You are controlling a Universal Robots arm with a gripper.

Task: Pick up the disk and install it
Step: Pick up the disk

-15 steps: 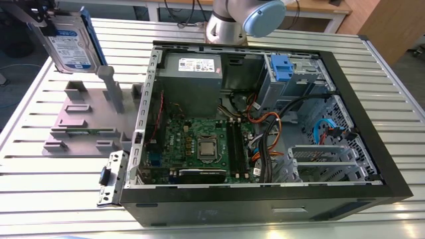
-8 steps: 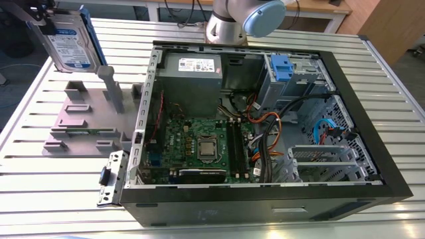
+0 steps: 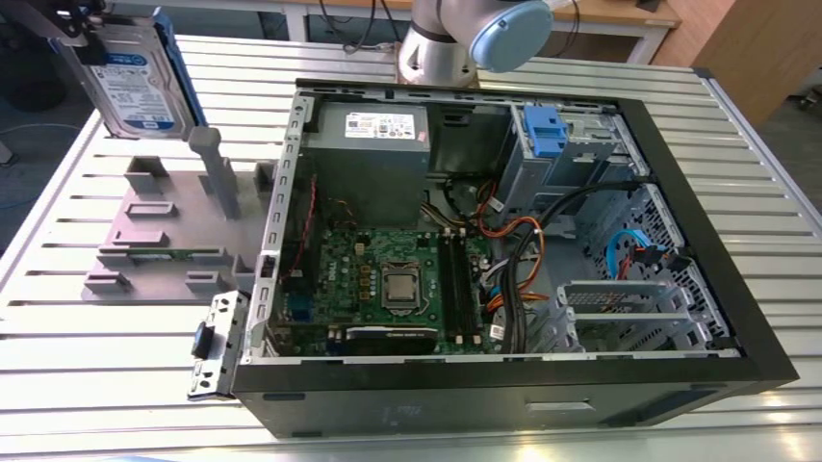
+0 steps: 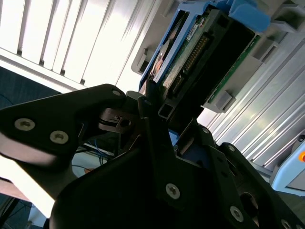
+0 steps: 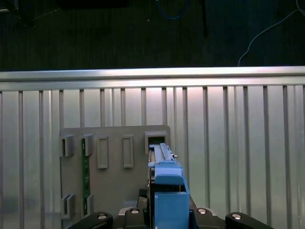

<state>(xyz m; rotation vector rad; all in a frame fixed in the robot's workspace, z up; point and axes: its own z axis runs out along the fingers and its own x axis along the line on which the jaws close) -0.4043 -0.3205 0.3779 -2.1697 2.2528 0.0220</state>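
Second wrist view looks along the black, screw-studded links of the claw [image 4: 159, 114], which is clamped on the disk [image 4: 205, 52]. The drive sits edge-on there, showing its green circuit board, a row of connector pins and the blue plastic carrier framing it. First wrist view has the disk end-on, its blue bracket nearest the camera, over the grey plastic stand [image 5: 114, 162]. The stand has rectangular slots, and one holds a thin green circuit strip [image 5: 86, 167].

From the exterior view the disk shows its flat silver face and a white-and-blue printed label too small to read. It is held upright above the stand's far end, at that view's left, clear of the ribbed aluminium worktop [image 3: 103, 375]. Towards that view's right sits the open black computer case [image 3: 514, 395], with a grey power supply [image 3: 366, 144], a green motherboard [image 3: 385, 279] and a blue-tabbed drive cage [image 3: 546, 130].
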